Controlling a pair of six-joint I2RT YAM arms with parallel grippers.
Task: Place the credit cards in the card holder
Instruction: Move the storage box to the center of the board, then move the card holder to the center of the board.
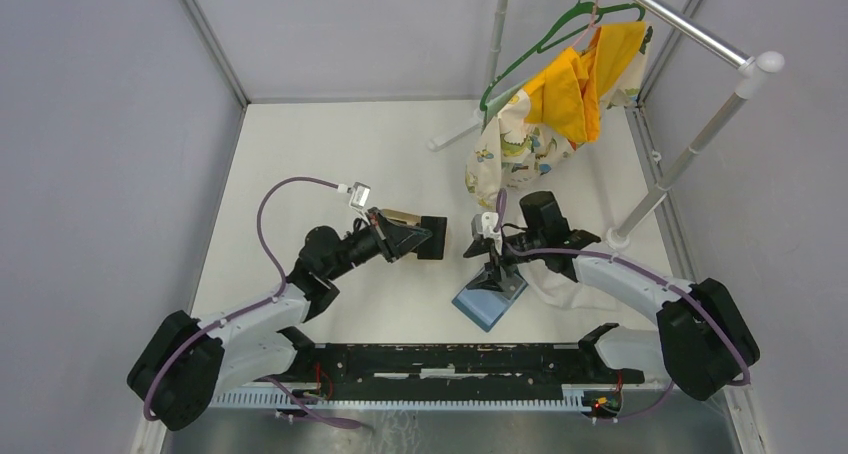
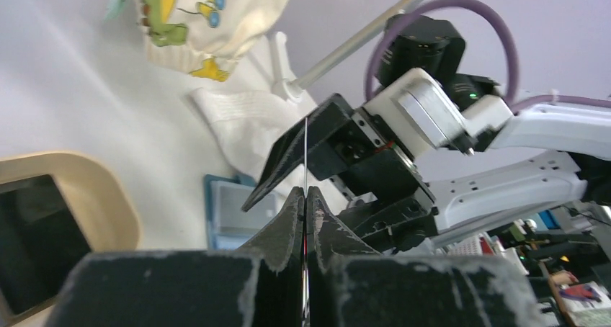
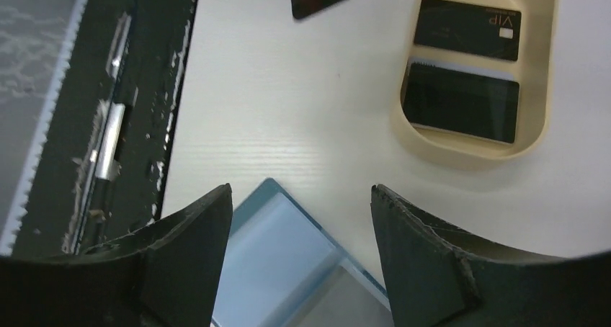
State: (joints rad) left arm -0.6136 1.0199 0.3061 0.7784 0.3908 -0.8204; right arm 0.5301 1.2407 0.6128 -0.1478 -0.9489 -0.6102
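Observation:
My left gripper [image 1: 418, 238] is shut on a black credit card [image 1: 434, 238], held above the table. In the left wrist view this card [image 2: 305, 154] shows edge-on, sticking up between the closed fingertips [image 2: 297, 204]. The blue card holder [image 1: 488, 300] lies opened flat on the table. My right gripper [image 3: 301, 197] hangs open right over the card holder [image 3: 277, 258], with nothing between its fingers. Two more black credit cards [image 3: 467, 28] [image 3: 461, 102] lie in a tan oval tray [image 3: 468, 154].
A white cloth [image 1: 550, 286] lies just right of the card holder. A clothes rack [image 1: 690, 149] with hanging yellow and patterned garments [image 1: 560, 104] stands at the back right. A black rail [image 1: 450, 359] runs along the near edge between the arm bases.

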